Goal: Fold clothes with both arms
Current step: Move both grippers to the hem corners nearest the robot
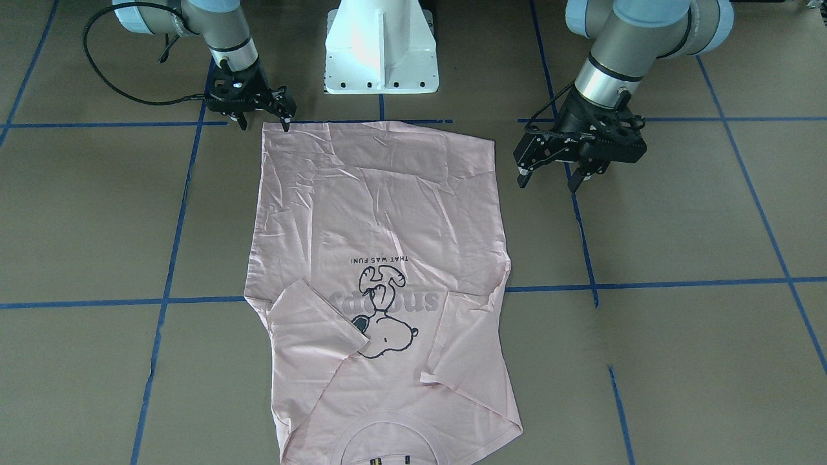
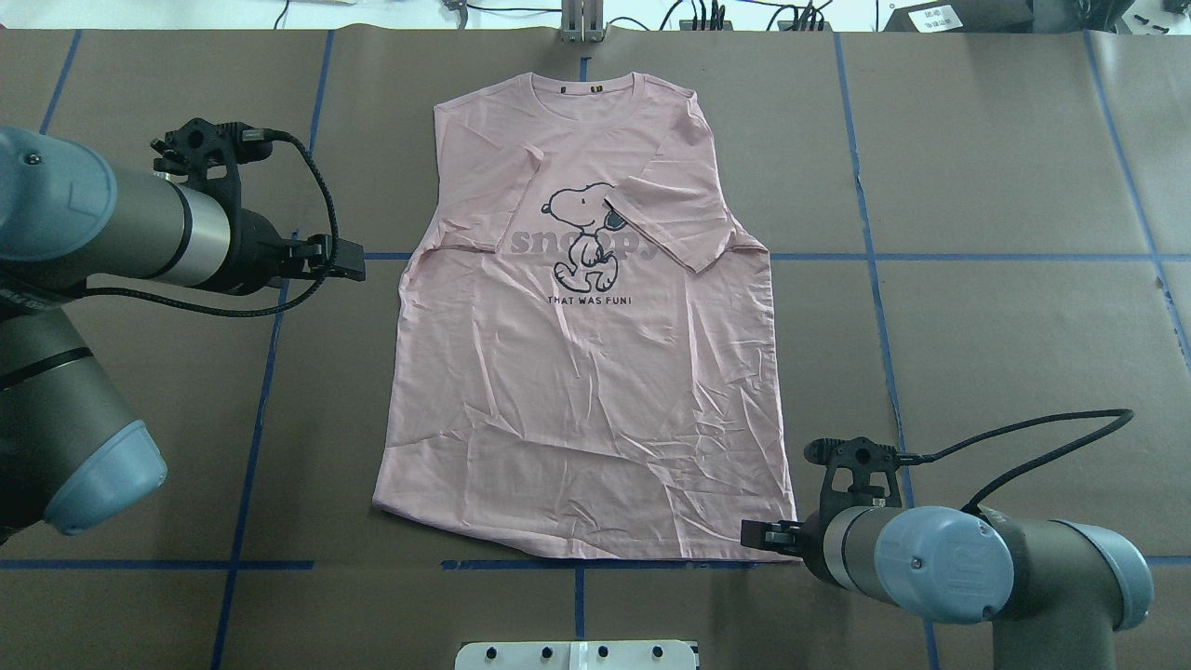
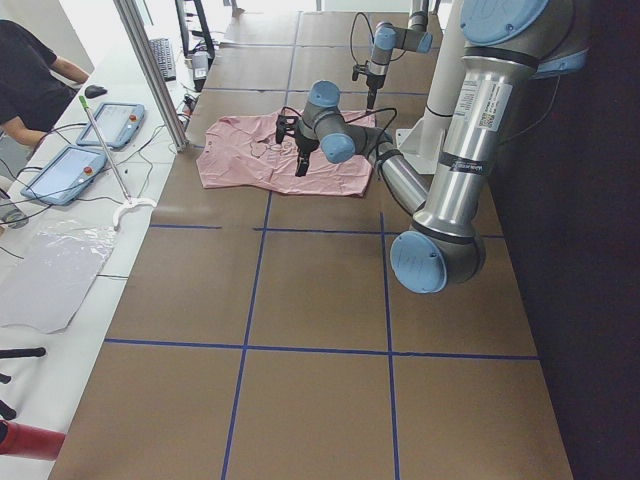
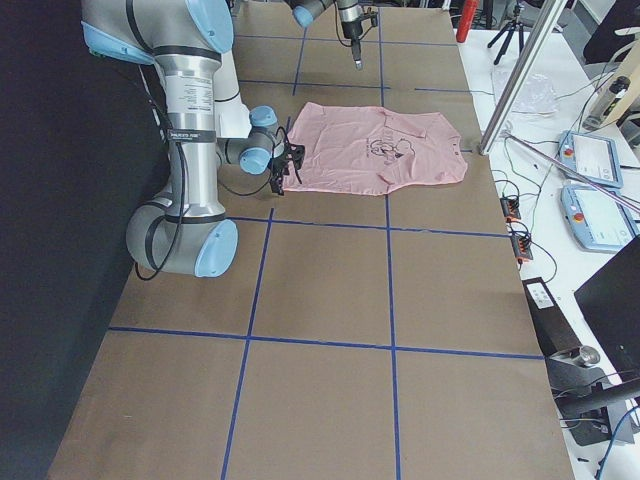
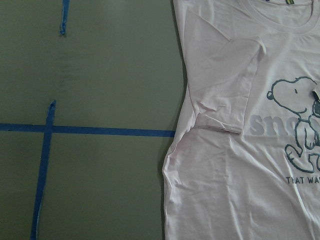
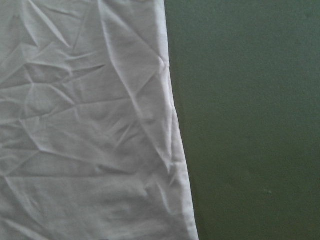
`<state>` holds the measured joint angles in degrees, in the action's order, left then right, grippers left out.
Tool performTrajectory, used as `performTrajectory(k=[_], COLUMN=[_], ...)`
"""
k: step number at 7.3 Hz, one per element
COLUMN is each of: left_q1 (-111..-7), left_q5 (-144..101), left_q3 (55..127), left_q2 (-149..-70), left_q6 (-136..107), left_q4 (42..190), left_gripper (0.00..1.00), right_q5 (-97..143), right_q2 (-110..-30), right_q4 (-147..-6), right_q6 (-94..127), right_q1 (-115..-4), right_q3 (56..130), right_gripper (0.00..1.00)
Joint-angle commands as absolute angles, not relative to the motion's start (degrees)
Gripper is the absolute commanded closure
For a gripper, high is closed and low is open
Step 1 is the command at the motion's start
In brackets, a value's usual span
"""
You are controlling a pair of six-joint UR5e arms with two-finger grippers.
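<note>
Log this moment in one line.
T-shirt flat, sleeves folded in | left hand open, beside it | right hand open at hem corner

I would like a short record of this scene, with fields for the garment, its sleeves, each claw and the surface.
garment: pale pink cotton T-shirt with dark cartoon dog print, lying flat, front up
sleeves: both folded inward onto the front
left claw: open, beside the shirt's side edge, apart from the cloth
right claw: open, at a corner of the bottom hem
surface: brown table with blue tape lines
</note>
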<state>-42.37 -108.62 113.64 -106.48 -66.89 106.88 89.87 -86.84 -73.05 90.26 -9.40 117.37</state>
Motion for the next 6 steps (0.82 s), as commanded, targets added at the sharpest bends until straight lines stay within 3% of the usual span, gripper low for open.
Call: performTrajectory(k=[1,3,4,5,6], left_q1=[-42.36,-42.36,-42.36,-42.36,-42.36], left_q5=[-108.63,-108.63,-108.63,-108.63,-108.63], left_q3=[113.64,113.55,113.55,113.55,113.55], left_q2=[-106.87,-106.79,-106.79,-106.79,-106.79], left_q6=[-66.88,-66.88,-66.88,-66.88,-66.88], left_q4=[106.87,106.96,106.96,106.96,106.96], left_gripper=[0.00,0.00,0.00,0.00,0.00], right_q5=[90.09,90.18,90.78,91.14,91.84], right_q2=[-86.57,-86.83,-86.84,-86.84,-86.84], right_q4=[-73.13,-73.04,-73.04,-73.04,-73.04], right_q6=[90.26,90.18,90.26,90.18,90.18], right_q1=[-8.61,-8.61,-8.61,-8.70,-8.88], right_q3=[116.81,116.54,116.54,116.63,116.80], right_gripper=[0.02,0.17,0.36,0.69,0.95])
